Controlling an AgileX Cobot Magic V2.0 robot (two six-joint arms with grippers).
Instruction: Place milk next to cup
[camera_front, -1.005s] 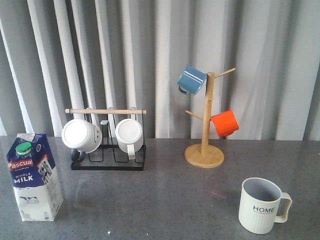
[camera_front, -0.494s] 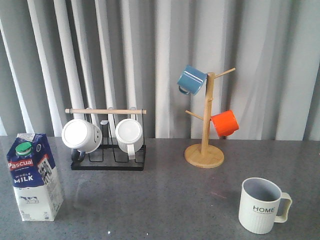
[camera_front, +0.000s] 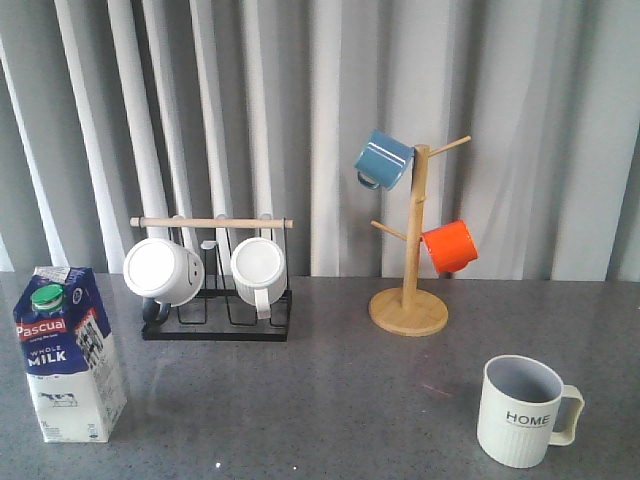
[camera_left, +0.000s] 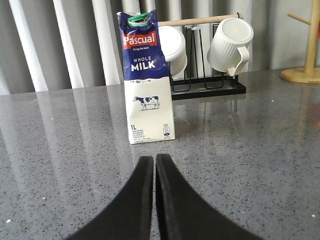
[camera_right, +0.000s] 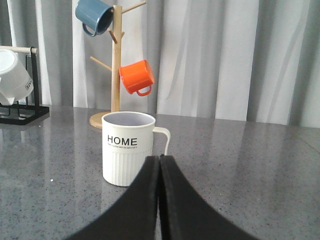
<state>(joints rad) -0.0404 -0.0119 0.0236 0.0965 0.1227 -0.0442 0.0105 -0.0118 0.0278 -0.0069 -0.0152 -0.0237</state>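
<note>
Milk (camera_front: 67, 353) stands upright at the counter's (camera_front: 330, 400) left front, well apart from the cup (camera_front: 525, 410) at right front, so nothing is placed yet. Left gripper (camera_left: 154, 162) faces the carton, right gripper (camera_right: 159, 161) the cup, both jaws pressed together, empty.

Open table between carton and mug

Bare grey table (camera_front: 330, 400) lay between the tall blue-and-white milk carton (camera_front: 68, 352) and cream ribbed "HOME" mug (camera_front: 524, 411); the black wire mug rack (camera_front: 215, 285) and wooden mug tree (camera_front: 410, 260) stood farther back.
</note>
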